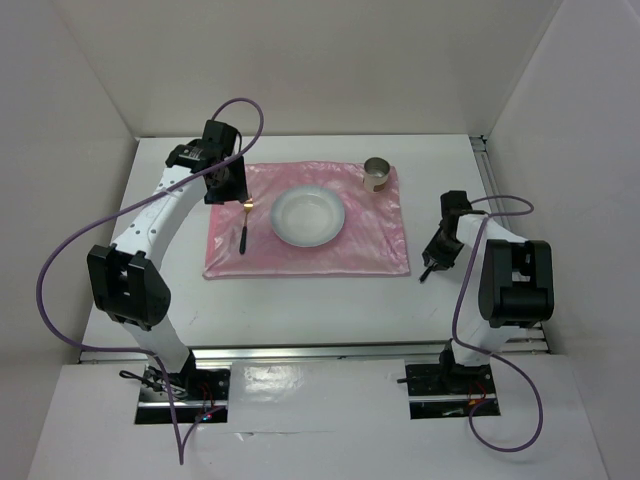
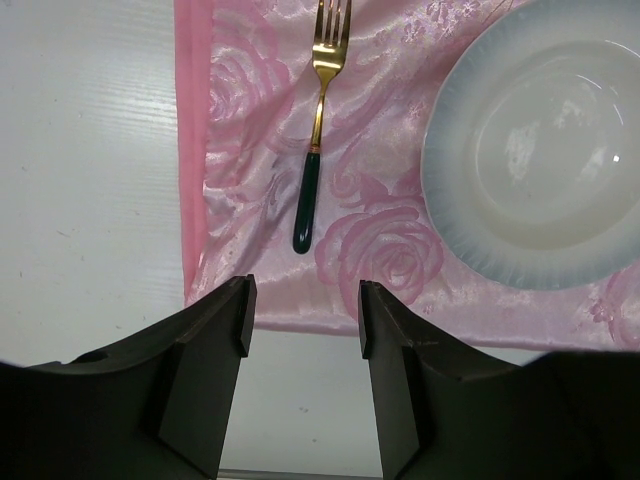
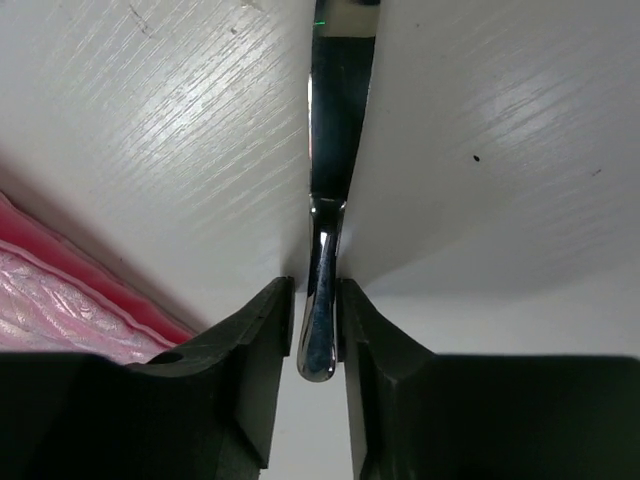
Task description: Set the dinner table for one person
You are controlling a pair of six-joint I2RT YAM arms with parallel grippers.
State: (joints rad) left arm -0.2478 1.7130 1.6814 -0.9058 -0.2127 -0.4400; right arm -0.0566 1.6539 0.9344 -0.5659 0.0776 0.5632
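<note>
The dinner table is white and holds a shiny pink mat. A pale bowl-like plate sits mid-mat, with a gold fork with a dark handle lying on the mat to its left. My left gripper hovers open and empty over the mat's far left part; in the left wrist view it is just short of the fork's handle end. My right gripper, right of the mat, is closing on a dark glossy utensil handle; its head is hidden.
A metal cup stands on the mat's far right corner. The plate lies right of the fork. The mat's edge is left of my right gripper. White walls enclose the table on three sides.
</note>
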